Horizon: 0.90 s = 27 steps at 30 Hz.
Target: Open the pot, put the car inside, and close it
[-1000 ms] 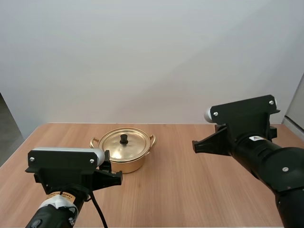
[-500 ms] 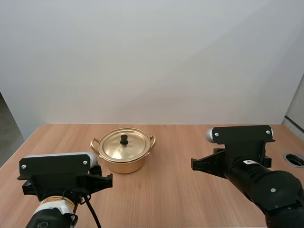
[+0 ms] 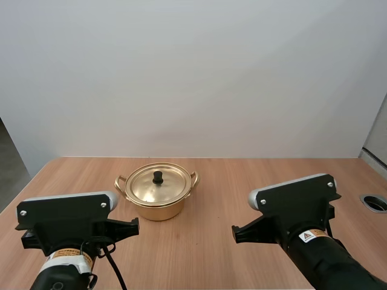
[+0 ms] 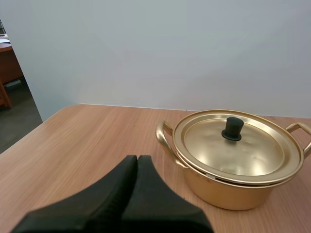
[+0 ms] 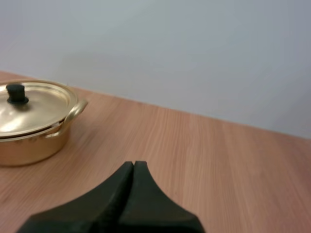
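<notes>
Black left fingers [image 4: 116,191] and right fingers [image 5: 116,196] lie pressed together, empty, level, short of the lidded pot [image 3: 158,210].

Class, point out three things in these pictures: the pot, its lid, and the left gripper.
pot [image 3: 158,211]: high view, on its golden front wall.
lid [image 4: 228,151]: left wrist view, on its shiny top surface.
left gripper [image 4: 137,160]: left wrist view, where its shut tips meet.

We can read no words: a white label [image 3: 309,236] with a red warning triangle on our right arm [image 3: 329,263] and a yellow band [image 3: 66,256] on our left arm [image 3: 59,277] carry print too small
</notes>
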### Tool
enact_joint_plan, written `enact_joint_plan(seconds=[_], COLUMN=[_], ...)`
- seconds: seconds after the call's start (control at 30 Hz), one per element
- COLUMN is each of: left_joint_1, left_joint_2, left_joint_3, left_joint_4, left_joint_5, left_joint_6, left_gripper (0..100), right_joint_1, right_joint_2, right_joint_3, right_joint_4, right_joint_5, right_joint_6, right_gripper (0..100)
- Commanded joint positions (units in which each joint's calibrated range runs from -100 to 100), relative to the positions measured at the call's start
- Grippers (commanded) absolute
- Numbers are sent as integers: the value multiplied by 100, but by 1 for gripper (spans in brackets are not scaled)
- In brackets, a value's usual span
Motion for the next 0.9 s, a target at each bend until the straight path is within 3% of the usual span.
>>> enact_joint_plan(seconds=[0.0,0.13,0.2,0.27,0.43,0.87], left_joint_1=[5,5,5,5,5,5], left_joint_2=[0,0,0,0,0,0], left_joint_3=[0,0,0,0,0,0], left_joint_4=[-1,-1,-1,-1,-1,-1], left_joint_5=[5,5,5,5,5,5], left_joint_6=[3,3,3,3,3,3], left_gripper=[1,1,1,1,1,1], right_joint_1=[-10,-42,-42,-42,-18,-18], right_joint_2=[-537,-496,-496,-496,-496,-496], right_joint_3=[53,254,284,284,284,284], right_joint_4=[-47,-483,-1008,-1775,-2918,-2964], right_joint_5=[-447,-510,-398,656,474,475], right_joint_6=[84,652,1149,1960,3242,3249], right_gripper=[0,0,0,0,0,0])
